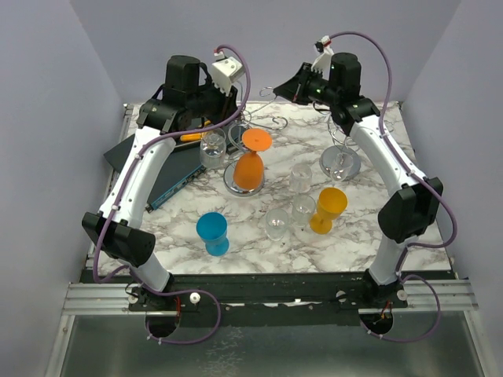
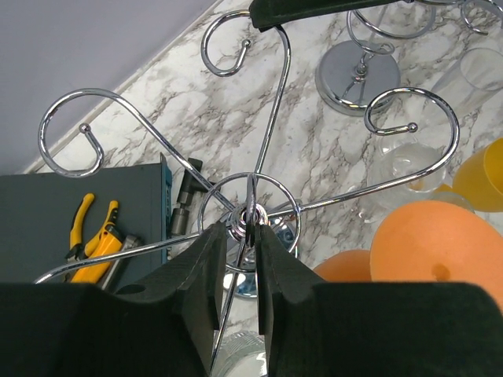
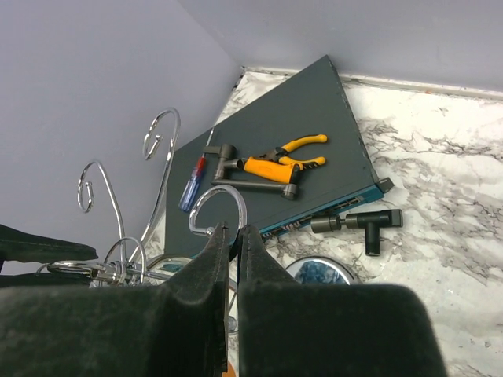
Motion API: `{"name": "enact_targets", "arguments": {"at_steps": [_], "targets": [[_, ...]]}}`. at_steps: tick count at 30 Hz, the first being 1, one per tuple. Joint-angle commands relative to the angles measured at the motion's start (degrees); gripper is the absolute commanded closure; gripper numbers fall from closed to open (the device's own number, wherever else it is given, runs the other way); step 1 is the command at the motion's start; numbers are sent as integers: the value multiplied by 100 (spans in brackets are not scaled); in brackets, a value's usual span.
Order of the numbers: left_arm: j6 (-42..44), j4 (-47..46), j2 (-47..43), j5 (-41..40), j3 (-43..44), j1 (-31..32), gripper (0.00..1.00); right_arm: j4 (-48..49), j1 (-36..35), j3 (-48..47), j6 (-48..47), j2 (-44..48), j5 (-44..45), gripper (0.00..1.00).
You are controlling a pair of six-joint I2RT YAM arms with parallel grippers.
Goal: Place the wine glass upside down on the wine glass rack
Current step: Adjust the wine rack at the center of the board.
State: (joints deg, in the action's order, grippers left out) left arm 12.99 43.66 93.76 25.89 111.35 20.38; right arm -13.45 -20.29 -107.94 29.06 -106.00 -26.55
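- Lavender walls close in a white marble tabletop [image 1: 236, 259], with both arms stretched to its far side.
- Far left lies a dark grey flat case [image 3: 299, 126], the biggest loose thing here.
- Beside the case stands the chrome wine glass rack [image 1: 230, 185], its round base on the marble and its curled arms spread above. A second chrome rack [image 1: 339, 163] stands well apart to the right.
- The orange plastic wine glass [image 1: 249, 169] is at the first rack, foot up and bowl down. Its long axis is close to vertical and slightly tilted. It looks hung, though the wire carrying it is not clear.
- The left claw [image 2: 240, 232] is still slightly open, closing around the top of the rack's centre post.
- The right claw [image 3: 233, 236] is closed around a curled hook arm [image 3: 217, 190] of the same rack.
- The glass hangs just right of and below the left claw, so the left arm is nearer. Neither claw touches it, and I judge the rack is still to be turned by its hook arms.
- Yellow-handled pliers [image 3: 287, 157] rest on the case.
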Motion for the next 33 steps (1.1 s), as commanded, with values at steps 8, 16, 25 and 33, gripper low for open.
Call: {"name": "enact_targets", "arguments": {"at_steps": [8,16,25,33], "targets": [[21,-206,-109,-504,-35,18,79,423,-1,1120,236,672,-354,100],[-53,-283,-59,-878,-17,23,82,337,-26,1426,363,974,-360,100],[-25,-315,-55,-910,-39,18,82,403,-133,2248,406,1563,-176,100],[28,-350,-70,-883,-65,18,82,352,-194,2717,441,2017,-156,100]]}}
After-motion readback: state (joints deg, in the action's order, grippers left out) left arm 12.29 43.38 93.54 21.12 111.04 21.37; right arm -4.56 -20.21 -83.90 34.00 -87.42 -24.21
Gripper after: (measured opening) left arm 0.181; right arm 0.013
